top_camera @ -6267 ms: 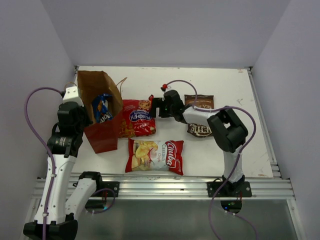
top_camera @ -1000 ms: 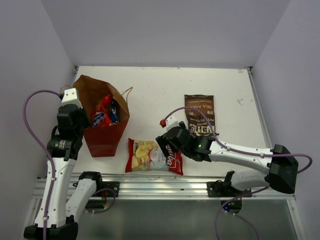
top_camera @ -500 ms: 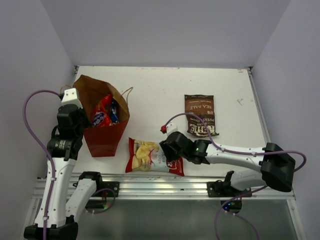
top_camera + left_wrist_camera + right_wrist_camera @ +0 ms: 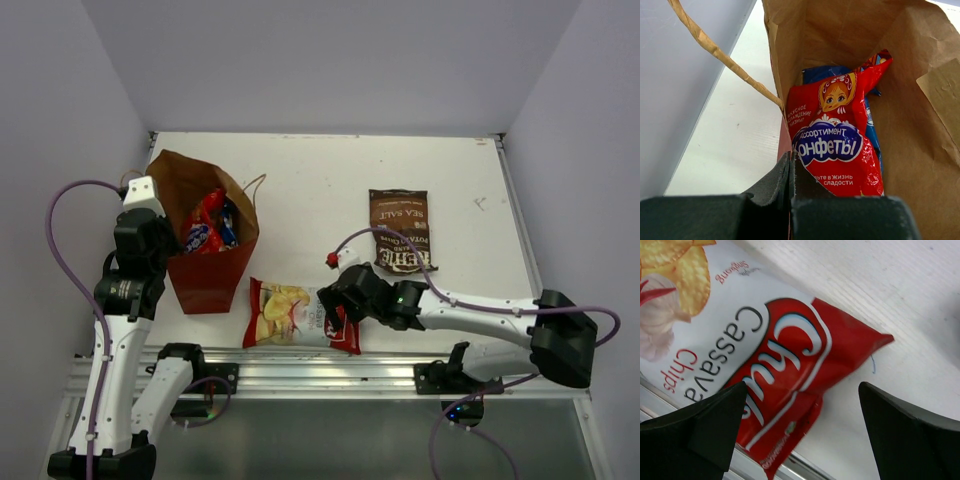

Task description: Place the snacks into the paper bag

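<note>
The red paper bag stands open at the left, brown inside. My left gripper is shut on its left wall. Inside lie the red bag with the blue oval logo and, under it, the blue Doritos bag; both show from above. The red-white cassava chips bag lies flat near the front edge. My right gripper is open and low over its red right end, fingers astride it. The brown Kettle bag lies flat at mid-right.
A metal rail runs along the table's front edge, just below the cassava bag. A string handle of the paper bag arcs beside the left wall. White table surface lies behind the bags.
The red logo bag went from the table into the paper bag. My right arm swung from the far side down to the cassava bag, which has since shifted slightly left.
</note>
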